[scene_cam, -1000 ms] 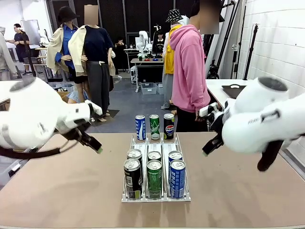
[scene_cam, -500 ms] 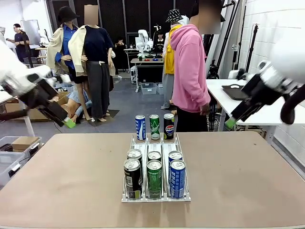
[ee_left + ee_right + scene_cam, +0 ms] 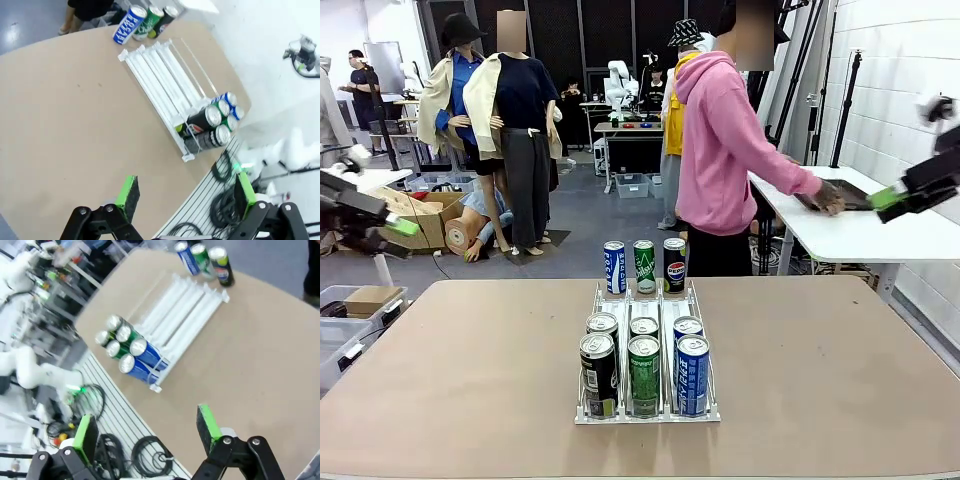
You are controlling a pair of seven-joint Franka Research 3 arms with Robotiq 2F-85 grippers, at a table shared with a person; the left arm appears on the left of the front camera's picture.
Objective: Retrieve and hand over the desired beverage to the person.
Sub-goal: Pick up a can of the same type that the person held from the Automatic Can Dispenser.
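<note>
1. Now the left gripper (image 3: 403,226) has swung out to 9 o'clock, jaws spread and empty.
2. Unmoved, the rack (image 3: 645,305) holds six cans (image 3: 643,375) at its 6 o'clock end, with three cans (image 3: 644,265) standing at 12.
3. The person (image 3: 720,150), at 1 o'clock, now reaches onto the side table (image 3: 840,235).
4. The right gripper (image 3: 890,197) has retreated to 3 o'clock, likewise spread and empty.

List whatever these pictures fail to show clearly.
- Front view: rear cans' labels in the rack, hidden by the front row.
- Front view: dark thing under the person's hand on the side table, too small.
- Right wrist view: print on the three standing cans, blurred.
- Front view: arms behind the left gripper and right gripper, cut off by the edges.
</note>
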